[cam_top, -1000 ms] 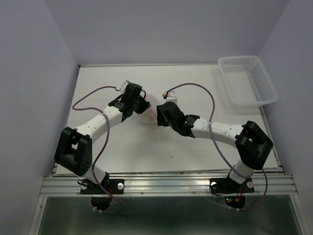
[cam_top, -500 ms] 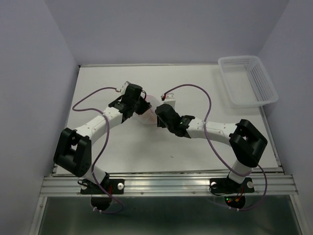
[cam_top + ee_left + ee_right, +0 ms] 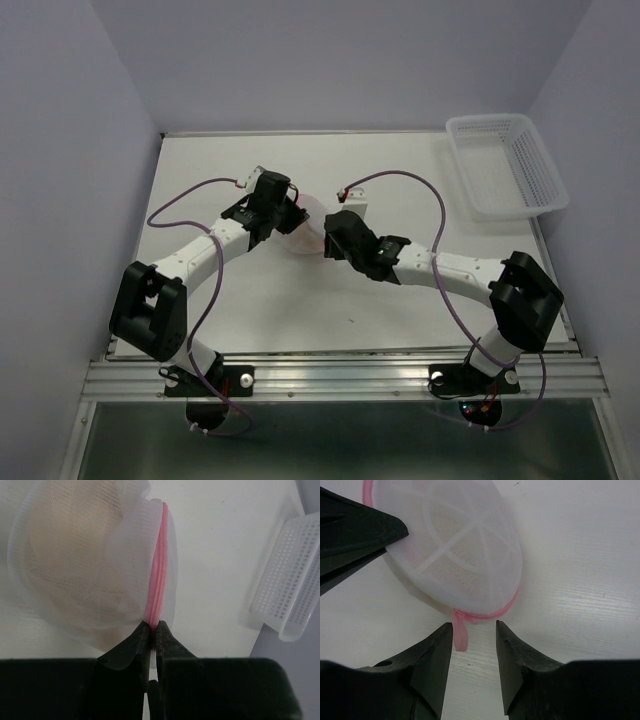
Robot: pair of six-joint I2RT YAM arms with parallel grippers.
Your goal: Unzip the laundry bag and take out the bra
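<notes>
The laundry bag (image 3: 308,222) is a round white mesh pouch with pink zipper edging in the middle of the table, between both grippers. My left gripper (image 3: 151,626) is shut on the bag's pink zipper edge (image 3: 157,580). The tan bra (image 3: 75,555) shows through the mesh inside the bag. In the right wrist view the bag (image 3: 455,545) lies just ahead of my right gripper (image 3: 474,630), which is open. A pink ribbon pull tab (image 3: 460,632) hangs from the zipper between its fingers, next to the left fingertip (image 3: 444,635). The left gripper's fingers (image 3: 355,535) show at the bag's far side.
A white plastic lattice basket (image 3: 505,165) stands at the back right corner; it also shows in the left wrist view (image 3: 292,585). Purple cables loop above both arms. Grey walls enclose the table on three sides.
My right arm shifted slightly, its elbow moving back out to the right, while its gripper stays at the bag. The left arm has not moved.
</notes>
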